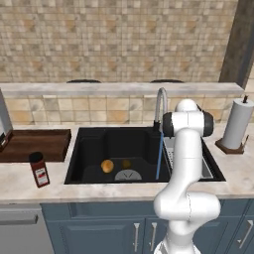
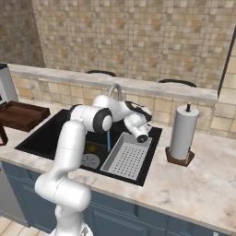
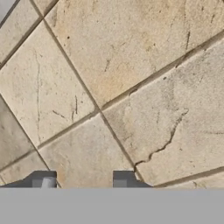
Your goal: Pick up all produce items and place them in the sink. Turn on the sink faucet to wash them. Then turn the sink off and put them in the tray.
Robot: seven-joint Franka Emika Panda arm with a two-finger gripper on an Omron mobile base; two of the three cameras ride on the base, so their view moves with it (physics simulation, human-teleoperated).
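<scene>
The sink (image 1: 89, 149) is matte black, holding an orange-yellow fruit (image 1: 107, 166) and an olive-brown fruit (image 1: 126, 163). The tray (image 1: 34, 144) is dark brown, the desk (image 1: 233, 173) mottled beige, the wall tiles (image 3: 131, 65) tan.

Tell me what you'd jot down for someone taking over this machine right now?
Claw: open, holding nothing, facing the beige tiled wall by the curved grey metal faucet.
Orange-yellow round fruit and smaller olive-brown fruit: both lie in the matte black sink basin.
Water is running from the faucet.
Dark brown wooden tray: on the counter left of the sink.
Done: fruits in sink, faucet on.
Left: turn the faucet off, move both fruits to the tray.
</scene>
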